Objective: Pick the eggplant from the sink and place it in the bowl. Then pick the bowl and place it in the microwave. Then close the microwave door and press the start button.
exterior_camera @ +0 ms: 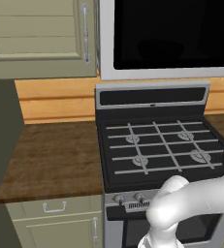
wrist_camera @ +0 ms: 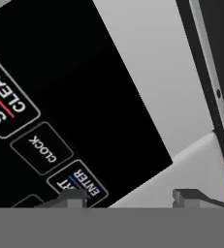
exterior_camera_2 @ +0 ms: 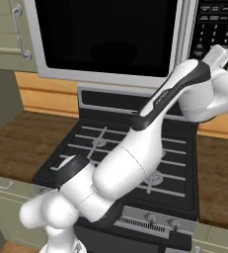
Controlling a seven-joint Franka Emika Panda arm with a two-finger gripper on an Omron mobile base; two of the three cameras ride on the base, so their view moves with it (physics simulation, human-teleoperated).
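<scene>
The microwave door (exterior_camera_2: 105, 37) is shut. The gripper (wrist_camera: 133, 197) faces the microwave's keypad (wrist_camera: 70, 111) near its lower edge; fingers (wrist_camera: 188, 196) parted, holding nothing.

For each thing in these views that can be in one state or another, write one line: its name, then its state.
microwave door: closed, flush with the front.
microwave: black glass dark.
gripper: fingertips apart, empty, at the keypad's START/ENTER button.
stove: burners unlit, grates bare.
upper cabinet door: closed.
drawer: closed.
</scene>
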